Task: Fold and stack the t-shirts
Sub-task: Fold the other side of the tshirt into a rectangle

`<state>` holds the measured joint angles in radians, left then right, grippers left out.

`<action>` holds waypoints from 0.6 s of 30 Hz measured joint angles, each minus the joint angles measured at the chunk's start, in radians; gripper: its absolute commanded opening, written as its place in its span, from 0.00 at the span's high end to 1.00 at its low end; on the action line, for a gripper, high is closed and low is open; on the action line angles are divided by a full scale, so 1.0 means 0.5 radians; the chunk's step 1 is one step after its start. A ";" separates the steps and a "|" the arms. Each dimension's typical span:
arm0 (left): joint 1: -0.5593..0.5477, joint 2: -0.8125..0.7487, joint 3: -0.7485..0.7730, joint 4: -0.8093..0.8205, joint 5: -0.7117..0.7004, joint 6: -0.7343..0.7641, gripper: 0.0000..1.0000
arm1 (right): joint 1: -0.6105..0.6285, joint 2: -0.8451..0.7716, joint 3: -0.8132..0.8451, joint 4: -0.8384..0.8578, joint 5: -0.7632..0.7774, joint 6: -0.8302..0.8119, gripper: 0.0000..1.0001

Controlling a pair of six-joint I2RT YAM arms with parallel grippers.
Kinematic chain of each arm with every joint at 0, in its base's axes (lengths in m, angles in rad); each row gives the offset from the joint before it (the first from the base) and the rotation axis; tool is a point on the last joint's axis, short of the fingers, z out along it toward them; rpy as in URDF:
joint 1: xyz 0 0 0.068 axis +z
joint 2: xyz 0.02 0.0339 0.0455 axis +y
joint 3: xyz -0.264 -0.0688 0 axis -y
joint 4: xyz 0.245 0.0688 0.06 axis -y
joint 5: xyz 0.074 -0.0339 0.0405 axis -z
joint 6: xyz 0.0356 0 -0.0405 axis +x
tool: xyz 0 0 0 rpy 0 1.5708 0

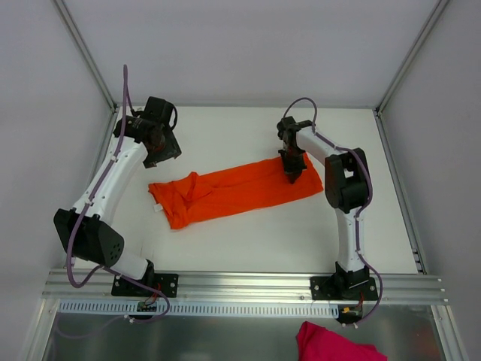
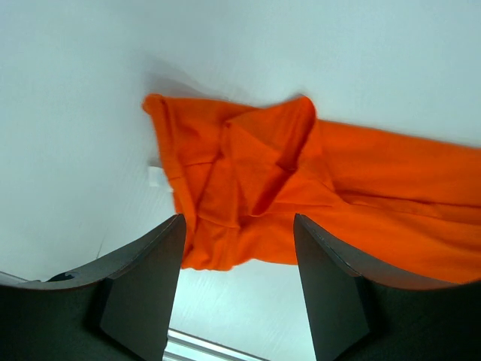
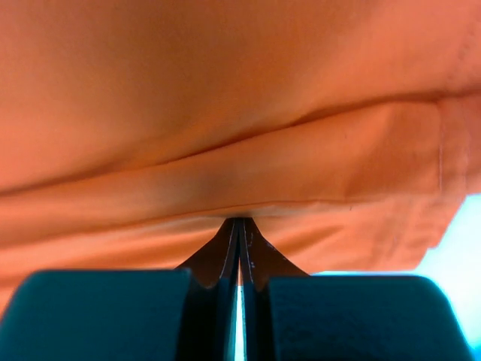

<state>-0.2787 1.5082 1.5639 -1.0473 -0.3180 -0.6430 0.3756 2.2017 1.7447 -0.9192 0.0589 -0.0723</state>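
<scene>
Top external, right fingers (image 1: 291, 176) pinching orange t-shirt (image 1: 225, 193), left fingers (image 2: 146, 278) spread

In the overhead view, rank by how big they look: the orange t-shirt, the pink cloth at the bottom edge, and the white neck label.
1. orange t-shirt, clearly largest.
2. pink cloth, but the frame edge crops it, so its full size is unknown.
3. white neck label, a tiny speck.

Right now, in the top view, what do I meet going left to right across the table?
left gripper → t-shirt → right gripper, shut on the cloth near its right end.
</scene>
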 measured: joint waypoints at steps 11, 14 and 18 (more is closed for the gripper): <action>0.023 -0.221 -0.192 0.021 -0.005 0.002 0.40 | -0.150 -0.005 -0.047 -0.150 1.276 0.060 0.99; 0.023 -0.294 -0.308 0.039 0.046 0.002 0.41 | -0.217 -0.075 -0.152 -0.105 1.360 0.076 0.99; 0.023 -0.397 -0.511 0.117 0.158 0.002 0.41 | -0.275 -0.375 -0.378 0.111 0.683 0.048 0.99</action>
<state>-0.2672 1.3098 1.3083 -0.9890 -0.2390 -0.6422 0.2379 2.0144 1.5558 -0.8635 0.4004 -0.0483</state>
